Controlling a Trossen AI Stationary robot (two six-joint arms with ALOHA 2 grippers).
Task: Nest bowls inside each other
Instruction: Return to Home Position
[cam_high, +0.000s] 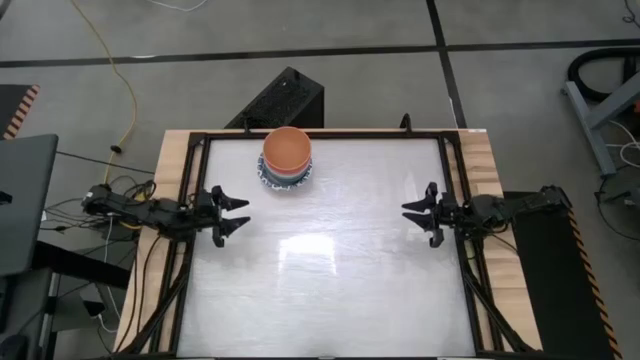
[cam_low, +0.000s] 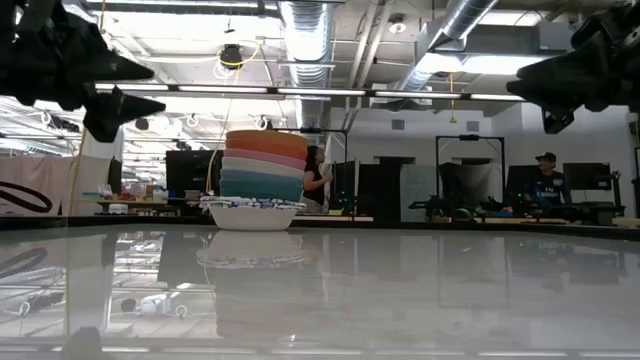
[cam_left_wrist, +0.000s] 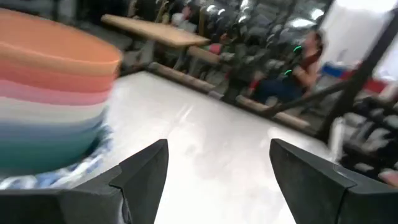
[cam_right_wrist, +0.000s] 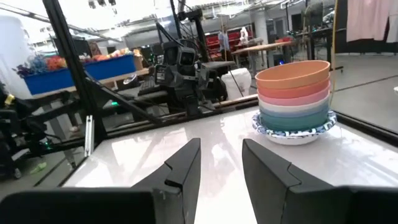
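The glossy white table (cam_high: 330, 280) carries a single nested stack of bowls (cam_low: 262, 172) near its far edge, with an orange bowl (cam_high: 287, 148) on top and a white, blue-rimmed bowl (cam_low: 252, 215) at the base. The left claw (cam_high: 240, 213) hovers over the table's left side, spread wide and empty. The right claw (cam_high: 412, 214) hangs opposite, parted, holding nothing.

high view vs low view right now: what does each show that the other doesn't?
High only: the whole table, left end effector and right end effector open at opposite sides, and the orange bowl hollow-up topping the stack. Low only: the stack's side layers, white patterned bowl at the bottom, and people in the room behind. Both: the one stack, both end effectors clear of it.
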